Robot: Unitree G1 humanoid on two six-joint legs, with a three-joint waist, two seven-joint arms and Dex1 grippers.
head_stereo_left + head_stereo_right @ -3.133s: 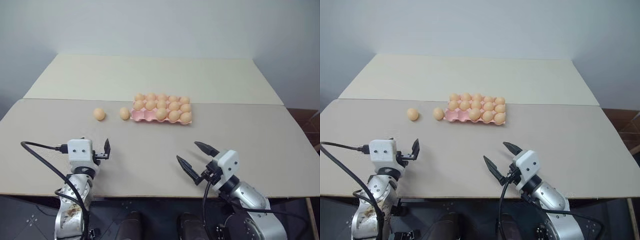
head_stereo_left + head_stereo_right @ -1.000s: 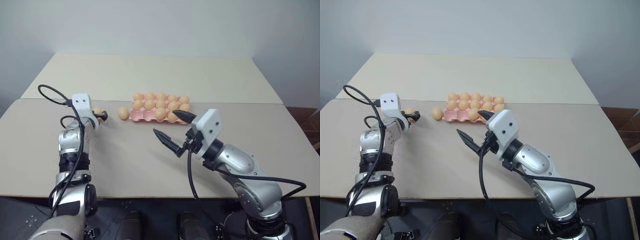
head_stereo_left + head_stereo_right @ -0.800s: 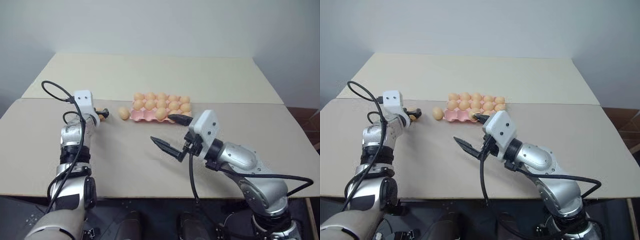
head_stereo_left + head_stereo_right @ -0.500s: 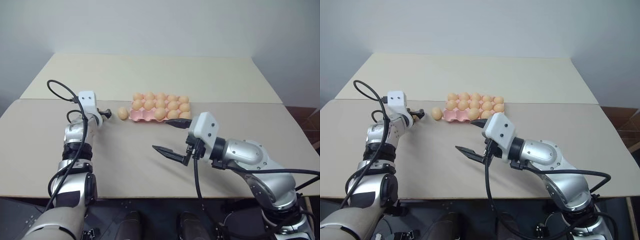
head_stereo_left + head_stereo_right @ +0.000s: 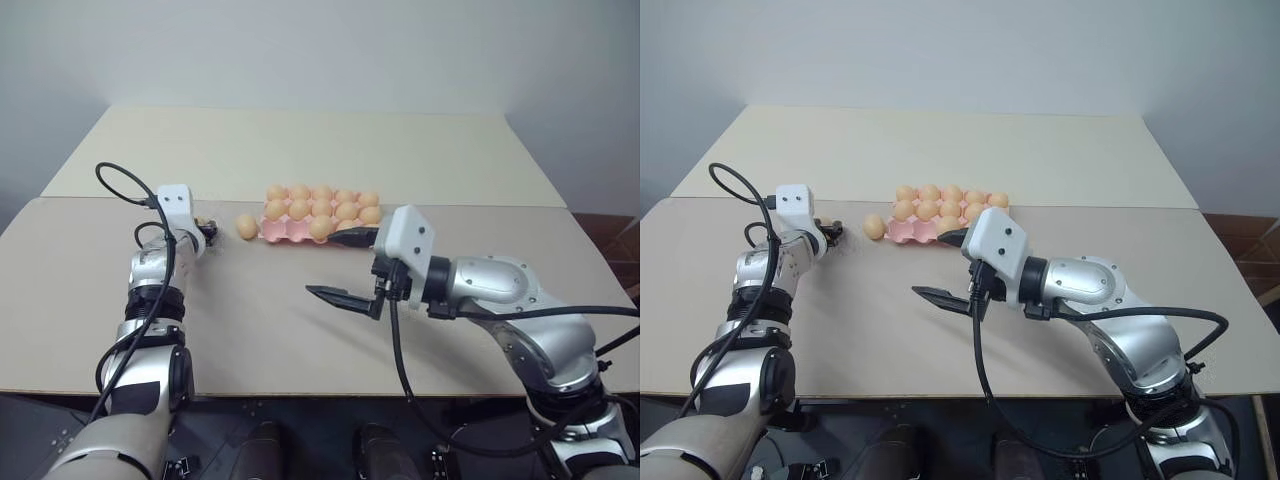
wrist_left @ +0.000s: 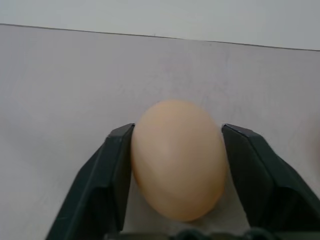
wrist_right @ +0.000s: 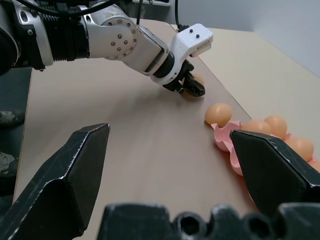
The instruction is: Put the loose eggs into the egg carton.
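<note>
My left gripper (image 5: 209, 232) is closing on a pale orange loose egg (image 6: 177, 157) that rests on the table; both black fingers (image 6: 112, 175) are at its sides. A second loose egg (image 5: 246, 226) lies just left of the pink egg carton (image 5: 283, 238), apart from it. The carton holds several eggs (image 5: 322, 208), and its near-left cups show bare pink. My right gripper (image 5: 320, 265) hovers open over the table in front of the carton, with nothing between its fingers. The right wrist view shows the left gripper (image 7: 190, 87), the second loose egg (image 7: 218, 114) and the carton's corner (image 7: 223, 138).
The beige table (image 5: 250, 330) is made of two boards with a seam (image 5: 470, 207) just behind the carton. A pale wall rises behind the far board. A black cable (image 5: 115, 175) loops from my left wrist.
The left fingers, wide around the egg a second ago, are closing onto it. The right gripper has turned and shifted forward in front of the carton.
</note>
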